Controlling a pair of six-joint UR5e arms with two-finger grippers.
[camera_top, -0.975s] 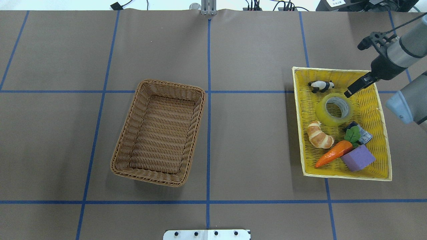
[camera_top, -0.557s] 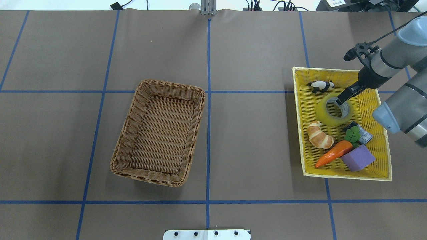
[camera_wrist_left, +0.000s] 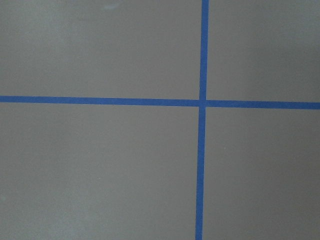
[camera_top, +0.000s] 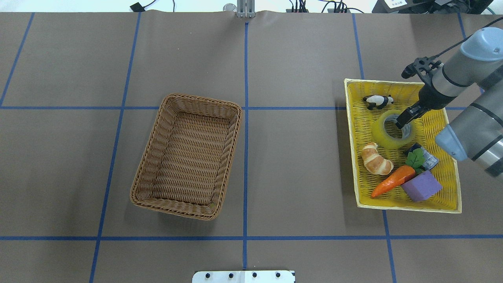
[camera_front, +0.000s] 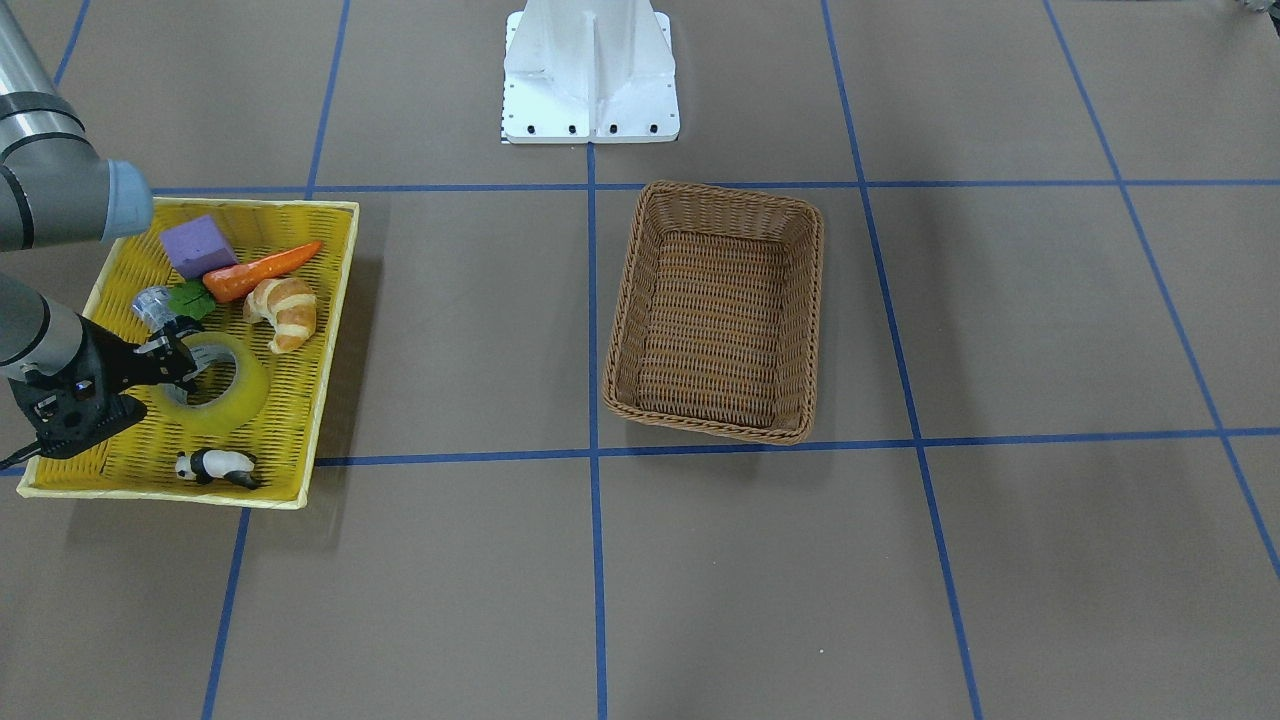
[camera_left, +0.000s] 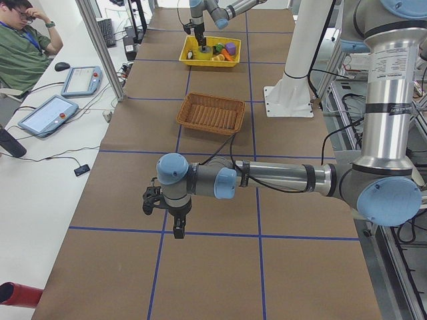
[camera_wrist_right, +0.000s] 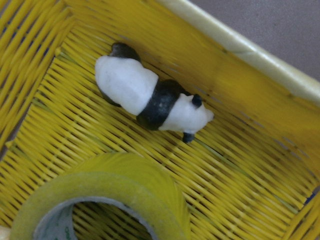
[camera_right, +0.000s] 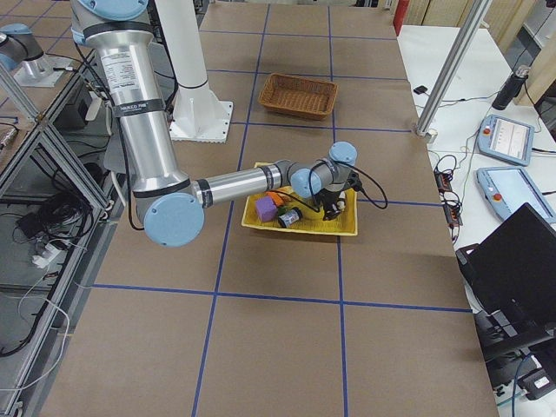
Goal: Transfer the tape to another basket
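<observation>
The tape [camera_top: 379, 134], a yellowish translucent ring, lies flat in the yellow tray [camera_top: 436, 122] at the right. It also shows in the front view [camera_front: 247, 385] and the right wrist view [camera_wrist_right: 125, 175]. My right gripper [camera_top: 401, 121] is down at the tape's far right side, open, with one finger in the ring's hole; in the front view it [camera_front: 185, 362] sits at the ring's wall. The brown wicker basket [camera_top: 232, 129] stands empty left of centre. My left gripper [camera_left: 167, 217] hangs over bare table far from both; I cannot tell whether it is open or shut.
The tray also holds a toy panda [camera_top: 378, 101] just beyond the tape, a croissant [camera_top: 376, 159], a carrot [camera_top: 393, 181], a purple block [camera_top: 422, 185] and a small silver cylinder [camera_top: 428, 159]. Blue tape lines cross the brown table.
My right gripper has moved from over the tray's far right corner leftward and down to the tape, its tip now in the ring's hole. The tape has not moved.
</observation>
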